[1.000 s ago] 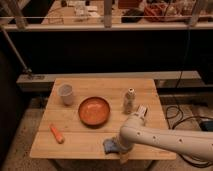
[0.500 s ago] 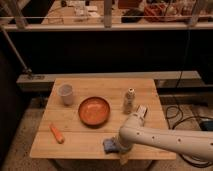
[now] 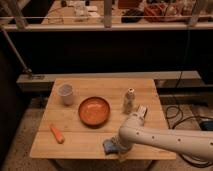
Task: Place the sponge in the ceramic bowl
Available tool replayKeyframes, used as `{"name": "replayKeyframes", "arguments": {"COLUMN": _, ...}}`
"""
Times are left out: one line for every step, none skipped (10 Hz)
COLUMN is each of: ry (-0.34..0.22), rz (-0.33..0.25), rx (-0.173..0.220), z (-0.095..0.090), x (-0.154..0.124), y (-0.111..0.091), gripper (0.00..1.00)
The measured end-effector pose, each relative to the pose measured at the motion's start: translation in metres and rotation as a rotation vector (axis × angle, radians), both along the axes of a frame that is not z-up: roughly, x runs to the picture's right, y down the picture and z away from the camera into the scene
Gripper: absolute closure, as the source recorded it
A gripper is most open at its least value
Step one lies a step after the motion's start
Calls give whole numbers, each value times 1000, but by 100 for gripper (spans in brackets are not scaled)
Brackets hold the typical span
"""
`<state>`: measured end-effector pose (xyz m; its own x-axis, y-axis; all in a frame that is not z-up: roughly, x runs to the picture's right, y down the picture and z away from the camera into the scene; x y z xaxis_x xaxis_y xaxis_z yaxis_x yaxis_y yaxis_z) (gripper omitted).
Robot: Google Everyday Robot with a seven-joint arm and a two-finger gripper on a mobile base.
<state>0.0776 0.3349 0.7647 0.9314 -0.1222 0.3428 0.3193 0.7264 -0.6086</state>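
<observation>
Nothing looks shifted: the gripper (image 3: 119,149), its hold impossible to tell, meets the sponge (image 3: 109,146) at the worktop (image 3: 100,85) front edge, where a slip could knock it off.

Our one arm (image 3: 170,141) enters from the 4 o'clock corner of the view as a thick, pale link. It runs leftward and a little upward, low over the desk (image 3: 85,145), to a rounded bend (image 3: 131,130). From that bend our wrist (image 3: 125,141) turns down toward 7 o'clock. Our gripper (image 3: 119,150) hangs at the desk's near edge, about 6 o'clock from the view's middle, pointing downward.
</observation>
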Motion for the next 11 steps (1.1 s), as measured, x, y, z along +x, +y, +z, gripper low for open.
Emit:
{"name": "replayKeyframes", "arguments": {"ry": -1, "rz": -1, "rx": 0, "z": 0, "x": -1, "y": 0, "gripper": 39}}
{"name": "replayKeyframes", "arguments": {"ry": -1, "rz": -2, "rx": -1, "z": 0, "x": -1, "y": 0, "gripper": 51}}
{"name": "replayKeyframes", "arguments": {"ry": -1, "rz": -2, "rx": 0, "z": 0, "x": -1, "y": -1, "gripper": 62}}
{"name": "replayKeyframes", "arguments": {"ry": -2, "rz": -1, "rx": 0, "z": -1, "x": -1, "y": -1, "gripper": 70}}
{"name": "replayKeyframes", "arguments": {"ry": -3, "rz": 0, "rx": 1, "z": -3, "x": -1, "y": -3, "gripper": 80}}
{"name": "replayKeyframes", "arguments": {"ry": -3, "rz": -3, "rx": -2, "z": -4, "x": 0, "y": -3, "gripper": 86}}
{"name": "replayKeyframes", "arguments": {"ry": -1, "rz": -1, "rx": -5, "z": -6, "x": 0, "y": -3, "gripper": 88}}
{"name": "replayKeyframes", "arguments": {"ry": 0, "rz": -2, "rx": -6, "z": -6, "x": 1, "y": -3, "gripper": 88}}
{"name": "replayKeyframes", "arguments": {"ry": 0, "rz": -2, "rx": -5, "z": -6, "x": 2, "y": -3, "gripper": 88}}
{"name": "replayKeyframes", "arguments": {"ry": 0, "rz": -3, "rx": -4, "z": -7, "x": 2, "y": -4, "gripper": 88}}
{"name": "replayKeyframes", "arguments": {"ry": 0, "rz": -3, "rx": -4, "z": -6, "x": 2, "y": -4, "gripper": 88}}
